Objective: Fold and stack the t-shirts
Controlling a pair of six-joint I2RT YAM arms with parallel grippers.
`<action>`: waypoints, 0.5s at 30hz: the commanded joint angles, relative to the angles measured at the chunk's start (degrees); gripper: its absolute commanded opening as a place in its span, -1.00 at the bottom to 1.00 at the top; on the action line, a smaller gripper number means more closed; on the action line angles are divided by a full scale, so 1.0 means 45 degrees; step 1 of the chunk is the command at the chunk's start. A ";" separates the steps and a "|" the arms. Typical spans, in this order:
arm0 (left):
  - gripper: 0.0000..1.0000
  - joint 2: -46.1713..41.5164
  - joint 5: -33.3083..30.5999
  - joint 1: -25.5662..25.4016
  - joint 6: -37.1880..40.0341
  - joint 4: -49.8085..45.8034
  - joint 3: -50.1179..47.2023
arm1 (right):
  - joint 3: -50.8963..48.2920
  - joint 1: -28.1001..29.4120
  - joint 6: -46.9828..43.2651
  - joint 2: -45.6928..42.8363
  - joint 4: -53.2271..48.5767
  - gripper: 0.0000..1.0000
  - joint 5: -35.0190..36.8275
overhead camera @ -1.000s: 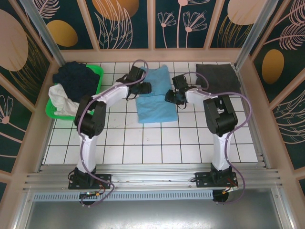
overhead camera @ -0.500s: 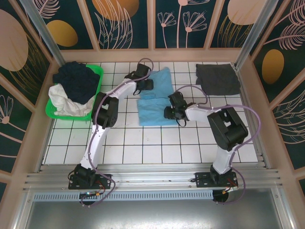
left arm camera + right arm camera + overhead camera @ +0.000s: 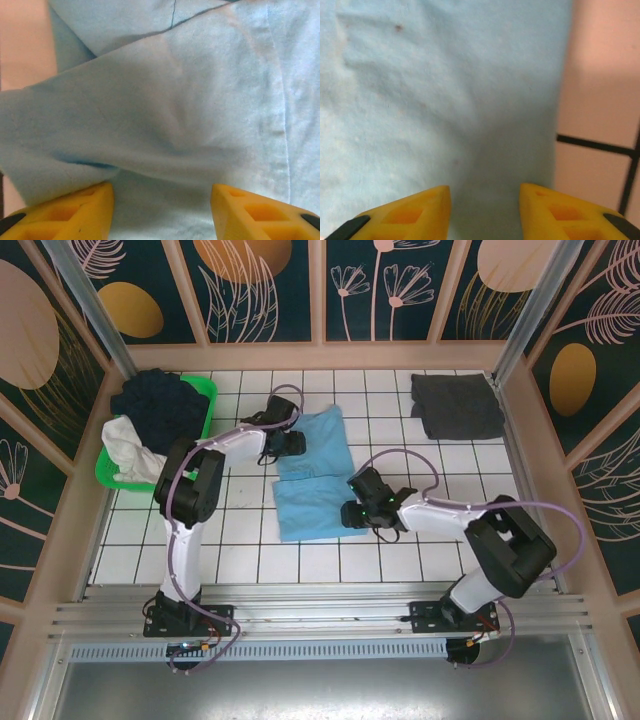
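Observation:
The light blue t-shirt lies folded lengthwise on the white tiles in the middle of the table. My left gripper rests on its far left edge. Its yellow fingers stand apart, with a loose fold of the blue cloth draped against the left finger. My right gripper sits at the shirt's near right edge. Its fingers are apart too, over flat blue cloth. The dark grey t-shirt lies folded at the back right, away from both grippers. No print shows on the blue shirt.
A green basket at the back left holds dark and white cloth. Wooden walls close in the tiled table on three sides. Bare tile shows just right of the blue shirt's edge.
Both grippers have moved toward the near edge of the table, and the light blue t-shirt has slid with them, nearer and a little left. The grey t-shirt stayed put.

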 commanded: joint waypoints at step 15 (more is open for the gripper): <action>0.31 -0.8438 -0.0620 -0.2019 -0.2759 0.1217 -0.8678 | -0.1554 -0.0174 0.2237 -0.1971 -0.0914 -0.02 -0.0728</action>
